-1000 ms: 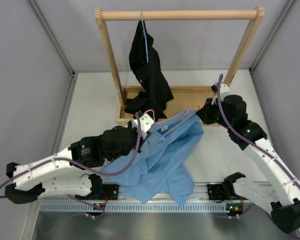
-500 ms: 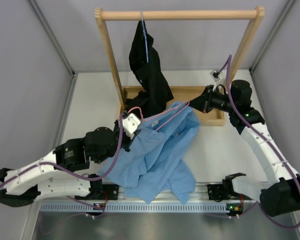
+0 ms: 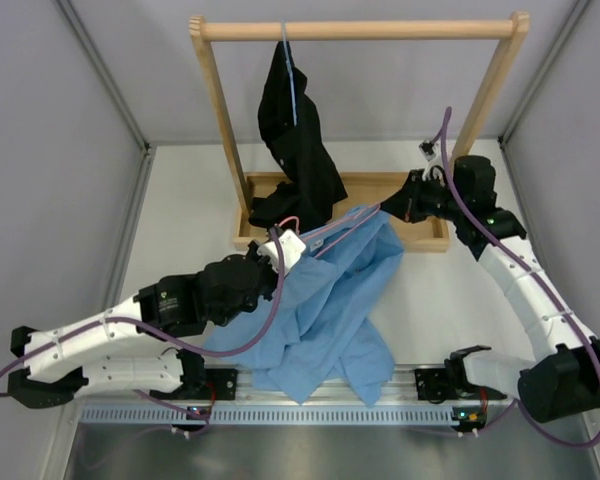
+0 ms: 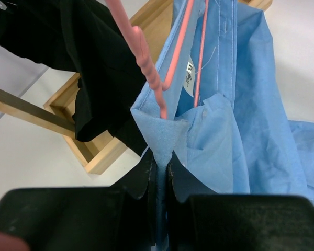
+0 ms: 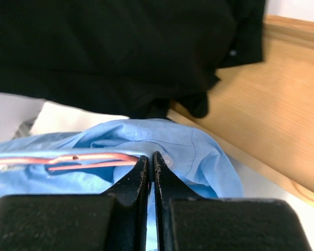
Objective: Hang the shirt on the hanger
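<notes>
The light blue shirt [image 3: 320,310] lies crumpled on the table between the arms, its collar end lifted toward the rack base. The pink wire hanger [image 3: 345,225] runs along that raised edge, partly inside the fabric. My left gripper [image 3: 302,246] is shut on a fold of the shirt [image 4: 251,115] just below the hanger's twisted neck [image 4: 146,65]; a white neck label [image 4: 189,78] shows beside the wire. My right gripper [image 3: 382,210] is shut on the hanger's end [image 5: 83,159], with shirt cloth [image 5: 162,136] bunched around its tips.
A wooden rack [image 3: 360,30] stands at the back on a tray-like base [image 3: 420,190]. A black garment [image 3: 295,130] hangs from its bar on a pale blue hanger, just behind both grippers. A metal rail [image 3: 280,410] runs along the near edge.
The right arm has swung up and back, carrying the hanger end toward the rack base. The left gripper pulled left with the shirt, then came back right. Both grips held.
</notes>
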Motion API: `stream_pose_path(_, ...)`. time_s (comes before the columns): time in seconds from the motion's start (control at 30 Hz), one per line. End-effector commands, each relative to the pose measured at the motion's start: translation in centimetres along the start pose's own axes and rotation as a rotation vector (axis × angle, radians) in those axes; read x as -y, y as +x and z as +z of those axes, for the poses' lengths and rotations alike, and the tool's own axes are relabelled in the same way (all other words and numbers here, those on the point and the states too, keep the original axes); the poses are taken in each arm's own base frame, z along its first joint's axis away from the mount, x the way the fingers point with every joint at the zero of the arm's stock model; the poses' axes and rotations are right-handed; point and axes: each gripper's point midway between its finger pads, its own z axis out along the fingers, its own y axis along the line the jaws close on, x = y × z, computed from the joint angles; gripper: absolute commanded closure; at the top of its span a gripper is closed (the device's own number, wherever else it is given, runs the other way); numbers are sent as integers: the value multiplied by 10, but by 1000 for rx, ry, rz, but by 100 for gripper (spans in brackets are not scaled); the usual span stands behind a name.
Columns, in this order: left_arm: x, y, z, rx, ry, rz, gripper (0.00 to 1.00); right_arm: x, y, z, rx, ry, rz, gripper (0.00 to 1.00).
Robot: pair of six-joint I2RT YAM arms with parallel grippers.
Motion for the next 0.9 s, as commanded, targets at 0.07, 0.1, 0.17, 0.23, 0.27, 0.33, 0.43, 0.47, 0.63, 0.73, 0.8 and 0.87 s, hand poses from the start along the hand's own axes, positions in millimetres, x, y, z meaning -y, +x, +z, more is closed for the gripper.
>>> stream_pose_path(0.07, -28, 14, -13, -94, -103, 121, 100, 63, -44, -9, 134, 379, -75, 100)
stream_pose_path(0.1, -29, 12, -14, -90, -102, 126, 100, 58, -48, -8, 151, 352, -85, 100)
stream_pose_path(0.17, -28, 9, -16, -88, -83, 138, 100, 50, -46, -5, 159, 295, -94, 100)
stream_pose_path(0.23, -21, 10, -14, -101, -43, 153, 100, 33, -51, -4, 193, 206, -99, 100)
stream_pose_path(0.27, -15, 16, -12, -131, -14, 174, 100, 28, -52, -3, 205, 181, -100, 100)
stream_pose_path(0.33, -14, 17, -9, -140, -26, 166, 100, 13, -58, -7, 234, 117, -108, 100)
stream_pose_path(0.43, -24, 17, -2, -171, -129, 154, 100, -5, -53, -13, 243, 49, -92, 100)
stream_pose_path(0.47, -29, 16, 0, -175, -166, 145, 100, -6, -47, -15, 236, 41, -83, 100)
stream_pose_path(0.63, -39, -3, 9, -161, -313, 33, 100, -30, -21, -38, 262, -38, 2, 100)
stream_pose_path(0.73, -30, -39, 8, -80, -256, -112, 100, -61, -5, -51, 270, -170, 60, 100)
stream_pose_path(0.8, 7, -58, 11, -40, -26, -140, 100, -95, -5, -64, 289, -288, 35, 100)
stream_pose_path(0.87, 54, -89, 1, 51, 280, -151, 100, -117, -4, -72, 279, -322, 31, 100)
